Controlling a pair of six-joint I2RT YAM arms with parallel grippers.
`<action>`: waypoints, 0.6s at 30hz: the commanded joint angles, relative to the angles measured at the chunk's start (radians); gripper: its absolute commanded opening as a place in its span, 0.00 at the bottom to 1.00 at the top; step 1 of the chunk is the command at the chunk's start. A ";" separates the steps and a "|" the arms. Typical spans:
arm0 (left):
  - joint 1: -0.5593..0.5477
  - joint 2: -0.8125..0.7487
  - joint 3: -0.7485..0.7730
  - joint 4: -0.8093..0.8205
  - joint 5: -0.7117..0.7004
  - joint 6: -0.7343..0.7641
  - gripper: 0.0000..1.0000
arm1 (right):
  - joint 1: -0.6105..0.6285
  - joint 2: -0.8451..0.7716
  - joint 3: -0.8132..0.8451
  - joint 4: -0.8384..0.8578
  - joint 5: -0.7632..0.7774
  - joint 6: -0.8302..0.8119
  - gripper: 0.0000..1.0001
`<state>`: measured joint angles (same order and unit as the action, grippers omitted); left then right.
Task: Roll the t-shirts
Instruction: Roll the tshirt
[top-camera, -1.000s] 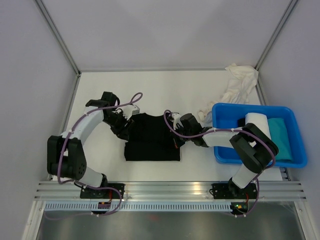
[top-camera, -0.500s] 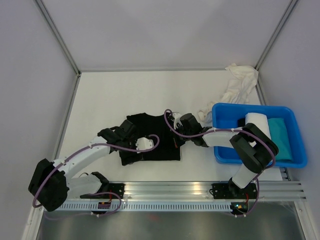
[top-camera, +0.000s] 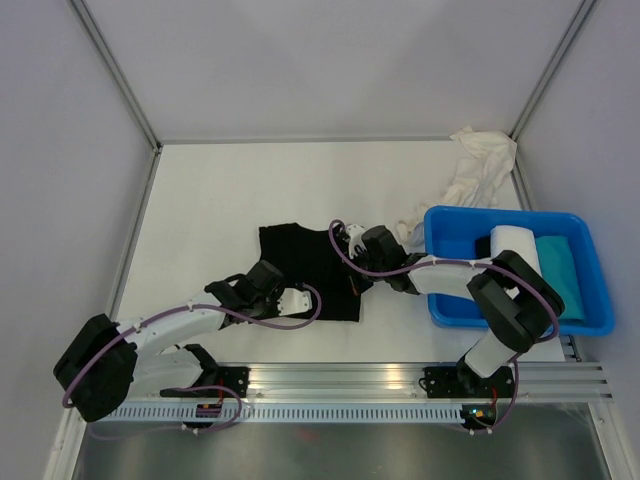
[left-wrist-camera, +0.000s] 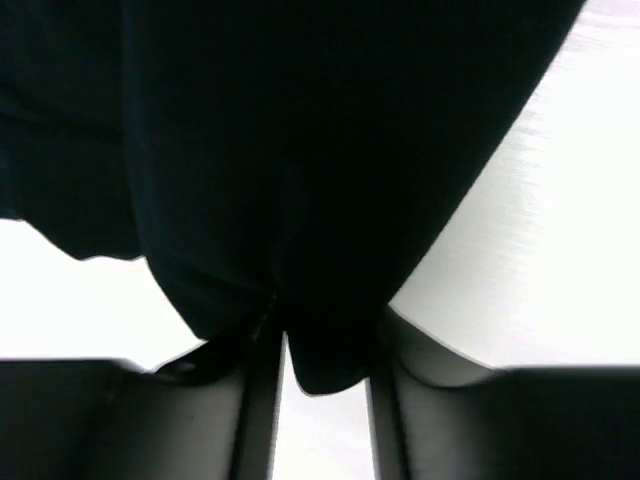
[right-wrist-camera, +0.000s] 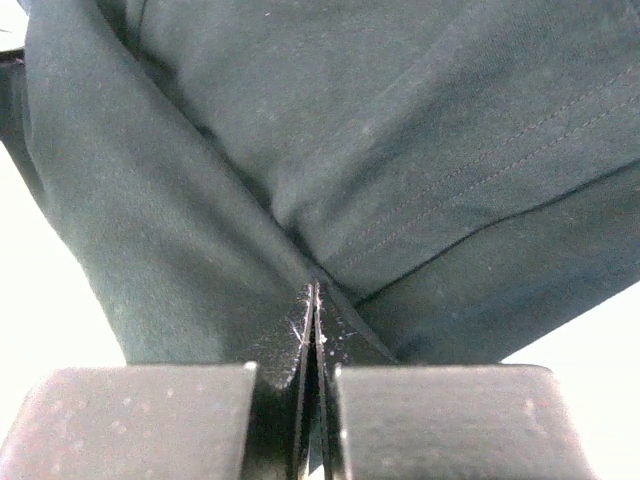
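The black t-shirt (top-camera: 305, 268) lies folded flat near the middle of the table (top-camera: 210, 200), closer to my bases than to the far edge. My right gripper (right-wrist-camera: 313, 335) is at its right edge. The two fingers are pressed together there, with a thin pleat of the dark cloth pinched between them. My left gripper (left-wrist-camera: 322, 395) is at the shirt's near left corner. Its fingers (left-wrist-camera: 255, 410) stand apart with a hanging fold of the black cloth between them. A sliver of white table shows beside that fold, and I cannot tell whether the fingers actually grip it.

To the right, just beside the shirt and my right arm, sits the blue tub (top-camera: 448, 308). It holds a rolled white t-shirt (top-camera: 515, 243) with a teal t-shirt (top-camera: 562, 270) beside it. Beyond the tub, at the far right corner of the table, a cream-white t-shirt (top-camera: 478, 165) lies crumpled.
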<state>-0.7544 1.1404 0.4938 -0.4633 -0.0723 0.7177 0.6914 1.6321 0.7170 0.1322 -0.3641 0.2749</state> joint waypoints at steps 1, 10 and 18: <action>0.000 0.010 -0.040 0.048 -0.050 0.023 0.36 | -0.003 -0.070 0.033 -0.039 -0.016 -0.077 0.03; 0.004 0.002 0.070 -0.104 0.044 0.042 0.02 | -0.001 -0.320 0.068 -0.229 -0.053 -0.332 0.16; 0.130 0.061 0.296 -0.455 0.328 0.201 0.02 | 0.115 -0.627 -0.089 -0.273 -0.018 -0.716 0.46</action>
<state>-0.6735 1.1820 0.7074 -0.7452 0.0944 0.8177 0.7391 1.0752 0.6949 -0.0986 -0.3920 -0.2058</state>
